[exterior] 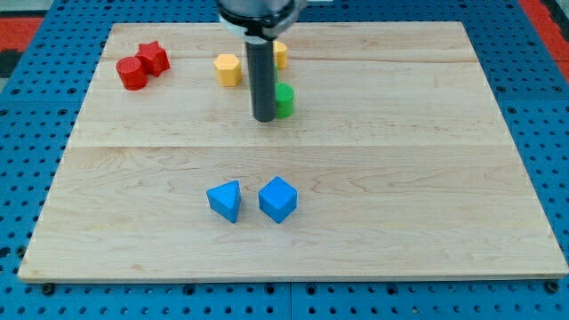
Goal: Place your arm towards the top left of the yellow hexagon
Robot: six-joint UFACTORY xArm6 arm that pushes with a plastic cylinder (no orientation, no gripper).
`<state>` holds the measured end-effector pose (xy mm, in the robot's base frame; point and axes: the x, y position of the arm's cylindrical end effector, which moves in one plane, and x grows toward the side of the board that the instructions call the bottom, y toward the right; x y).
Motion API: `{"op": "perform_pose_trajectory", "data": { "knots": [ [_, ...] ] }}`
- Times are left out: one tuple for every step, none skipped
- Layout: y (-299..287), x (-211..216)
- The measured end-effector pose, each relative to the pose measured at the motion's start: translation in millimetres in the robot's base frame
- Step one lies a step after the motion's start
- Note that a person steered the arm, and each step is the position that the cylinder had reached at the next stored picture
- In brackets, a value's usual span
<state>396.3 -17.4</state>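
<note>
One yellow hexagon [228, 69] is recorded near the view's top of the wooden board [427, 222], left of centre, standing free with bare wood on its upper-left side. A second yellow block [280, 54], shape not determinable, is partly hidden behind the rod to the hexagon's right. My tip [265, 118] is found resting on the board below and to the right of the hexagon, near it but apart, and just beside a green block [284, 100], which is partly masked by the rod; contact between the two cannot be told. No gripper is fitted, so no open or closed state applies.

Further out, a red star [154, 57] and a red cylinder [132, 73] are noted touching at the upper left, well clear of the hexagon. A blue triangular block [226, 200] and a blue cube [277, 199] lie side by side toward the view's bottom.

It is judged that the task is not yet met: the tip sits on the wrong side, and a path around the hexagon would be required to avoid displacing it.
</note>
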Motion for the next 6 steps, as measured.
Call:
{"op": "perform_pose_trajectory", "data": {
  "knots": [
    [15,1],
    [27,-5],
    [14,-53],
    [24,-12],
    [-76,-1],
    [-124,-53]
  ]
}}
